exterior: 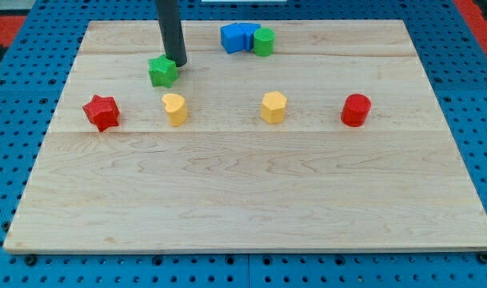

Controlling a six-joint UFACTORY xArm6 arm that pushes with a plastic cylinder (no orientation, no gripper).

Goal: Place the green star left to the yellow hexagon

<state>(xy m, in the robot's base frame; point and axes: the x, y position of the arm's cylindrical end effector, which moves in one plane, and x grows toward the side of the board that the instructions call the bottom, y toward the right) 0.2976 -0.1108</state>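
Observation:
The green star [162, 71] lies on the wooden board at the upper left. My tip [179, 62] stands right against the star's upper right side, touching it or nearly so. The yellow hexagon [273, 107] sits near the board's middle, well to the right of and below the star. A yellow heart-shaped block [174, 109] lies just below the star, in the hexagon's row.
A red star [101, 112] lies at the left of the row. A red cylinder [356, 110] lies at the right. A blue block [238, 38] and a green cylinder [264, 42] sit together near the board's top edge [251, 22].

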